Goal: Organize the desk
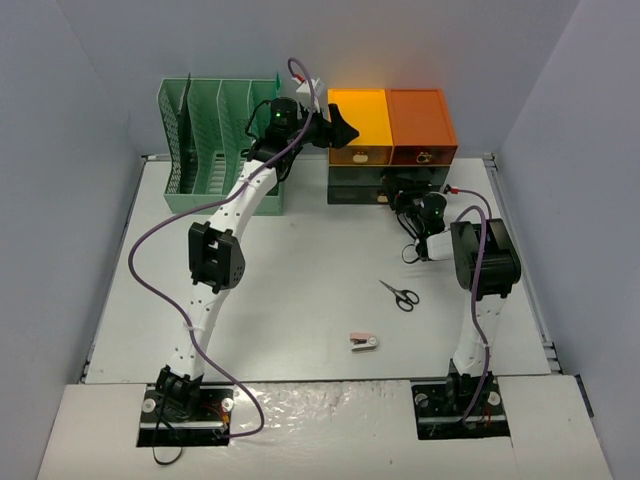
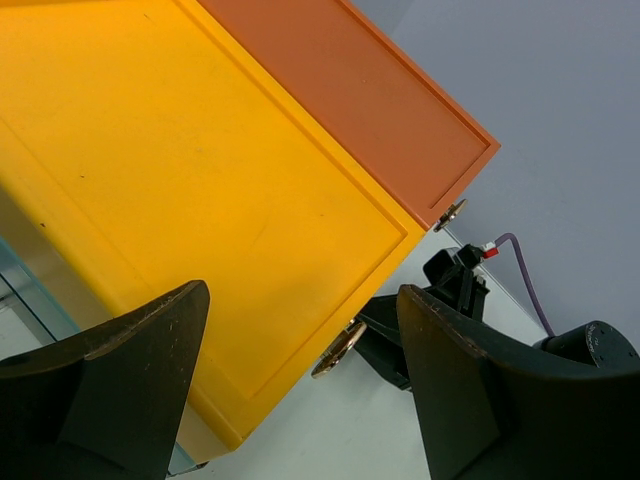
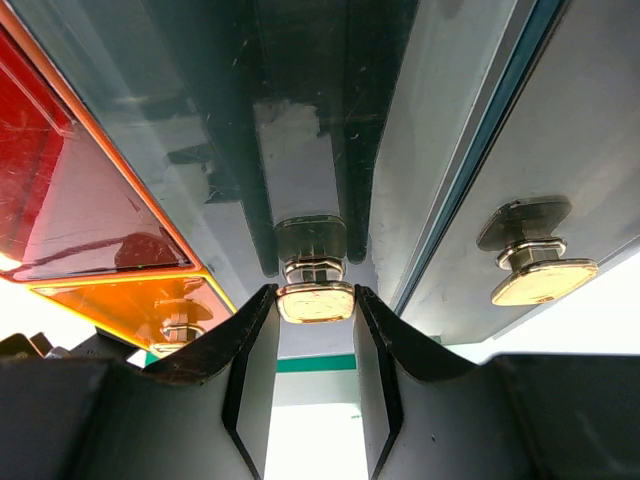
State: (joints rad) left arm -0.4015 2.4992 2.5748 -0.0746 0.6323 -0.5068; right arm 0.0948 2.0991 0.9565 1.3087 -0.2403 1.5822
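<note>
So the desk (image 1: 300,290) is the big off-white tabletop everything sits on, with the mint-green file rack (image 1: 215,150) and the orange-and-grey drawer unit (image 1: 390,120) lined up along its far edge. The right gripper (image 3: 314,292) is down at the front of the unit, on one of the dark grey lower drawers. Its jaws have pinched in on the little brass drawer knob (image 3: 315,303), and both pads look like they're touching the sides of it. My guess is it's about to pull that drawer open so the loose stuff has somewhere to go. The left gripper (image 2: 302,300) hangs over the yellow-orange top of the unit, jaws spread wide with nothing in them. It could be there to brace the unit so it doesn't slide when the drawer gets tugged, but that's just my read. Out on the open desk in front there's a pair of scissors (image 1: 400,295), and nearer the arms a small pink-and-white thing (image 1: 363,343), maybe a stapler, too small to tell. Neither has been put away yet.
</note>
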